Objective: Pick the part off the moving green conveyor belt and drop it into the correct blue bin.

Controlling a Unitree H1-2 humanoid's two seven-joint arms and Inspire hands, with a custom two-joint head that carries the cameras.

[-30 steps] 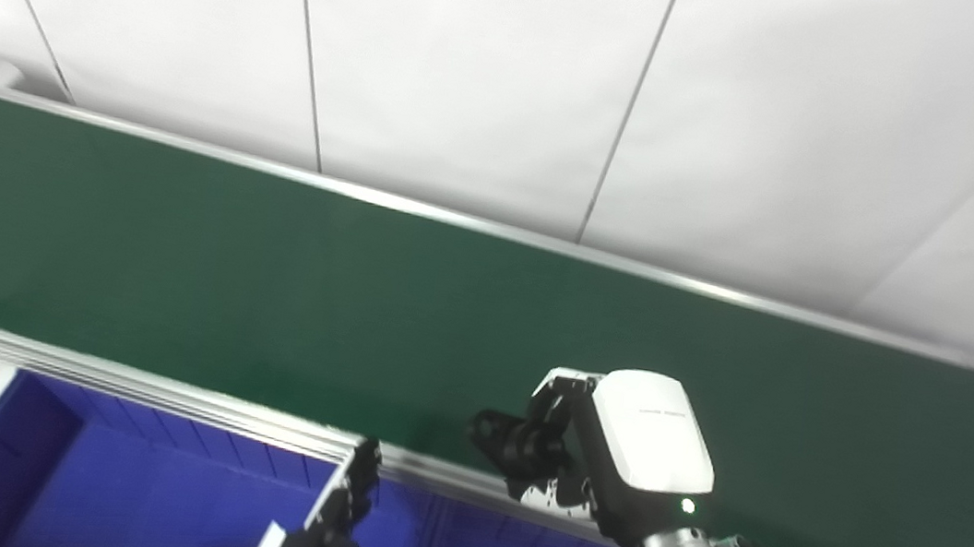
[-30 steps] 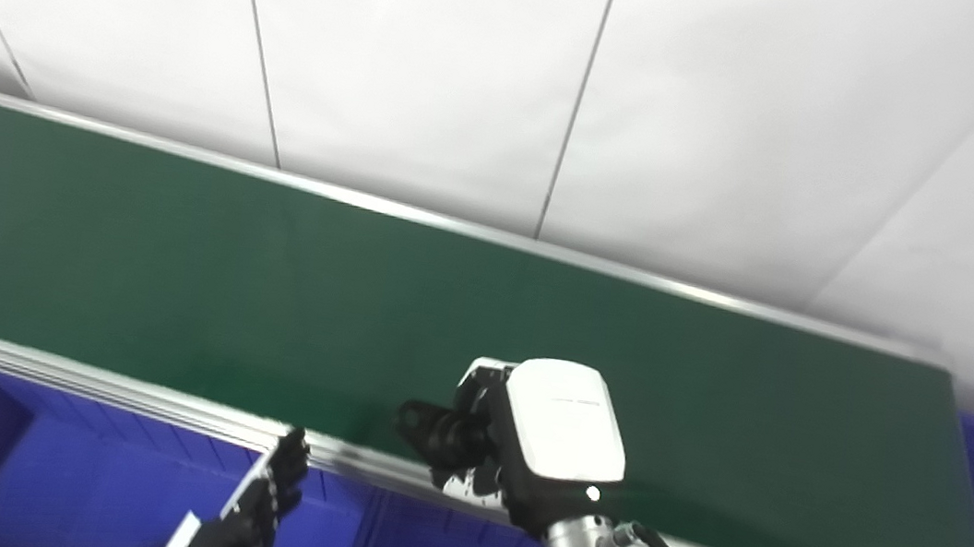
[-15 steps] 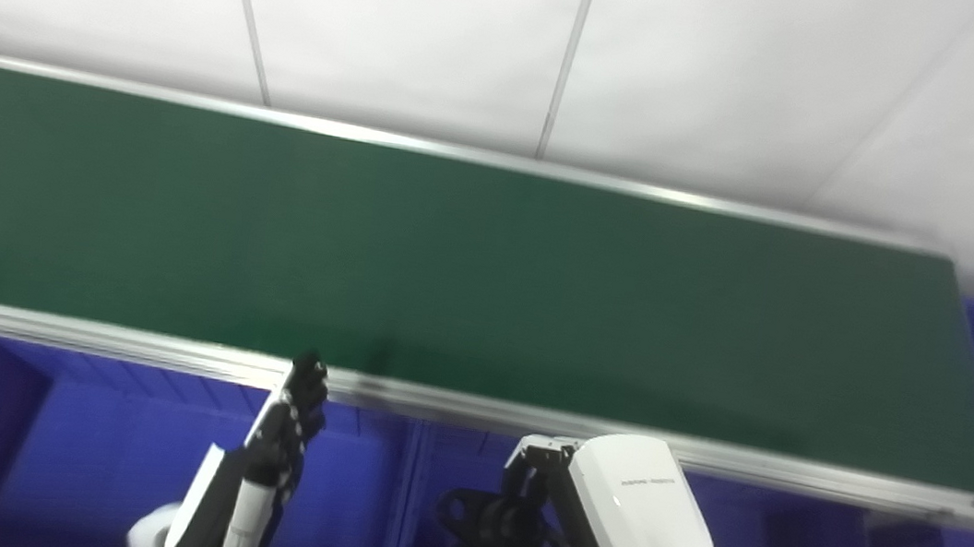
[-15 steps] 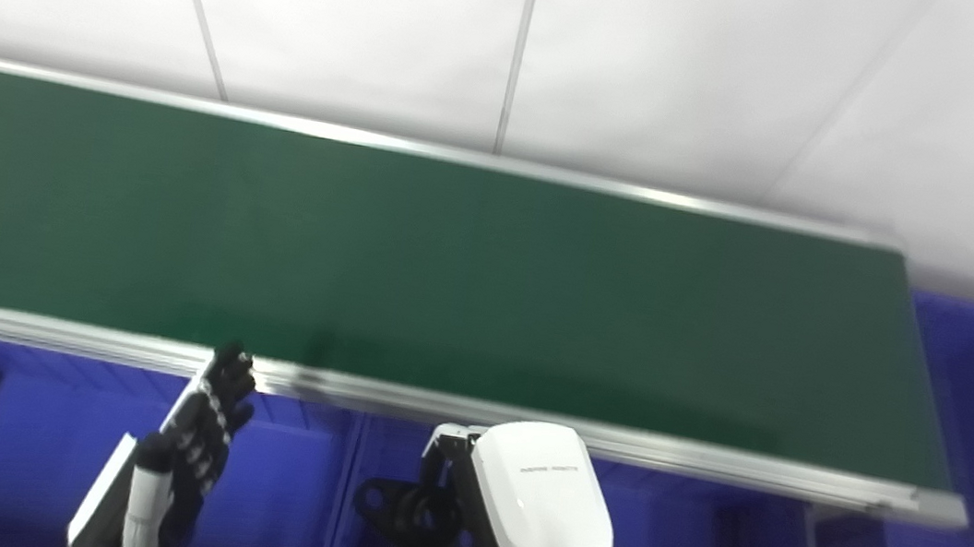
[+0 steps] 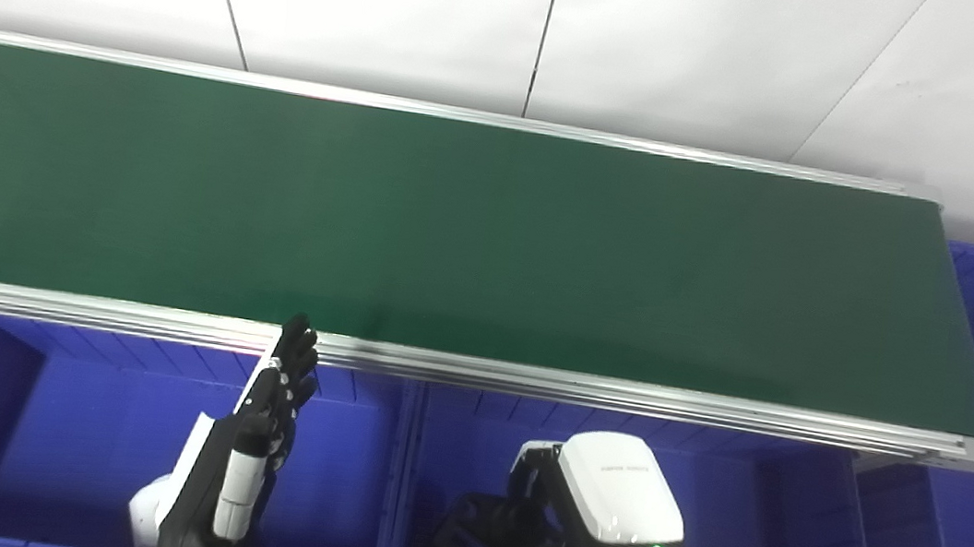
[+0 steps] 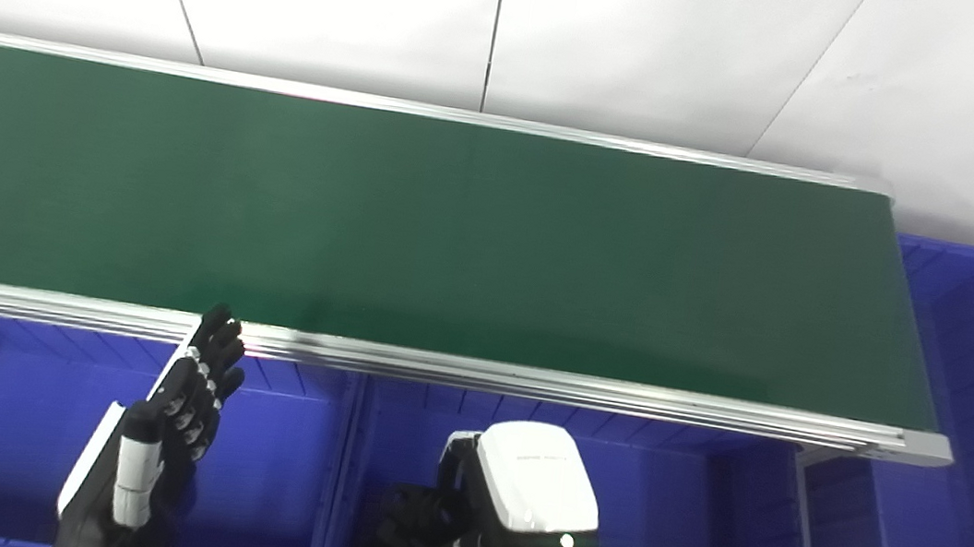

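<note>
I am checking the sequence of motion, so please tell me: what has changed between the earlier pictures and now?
The camera view shifted, so the belt's different position is no real move. The right hand came back from over the green conveyor belt and now hangs in the middle blue bin, fingers curled; any part held is hidden. The left hand stayed raised, fingers straight, over the left bin. The belt remains bare.

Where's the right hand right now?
In both eye views the right hand is low and right of center, over the middle blue bin, on the near side of the green conveyor belt.
</note>
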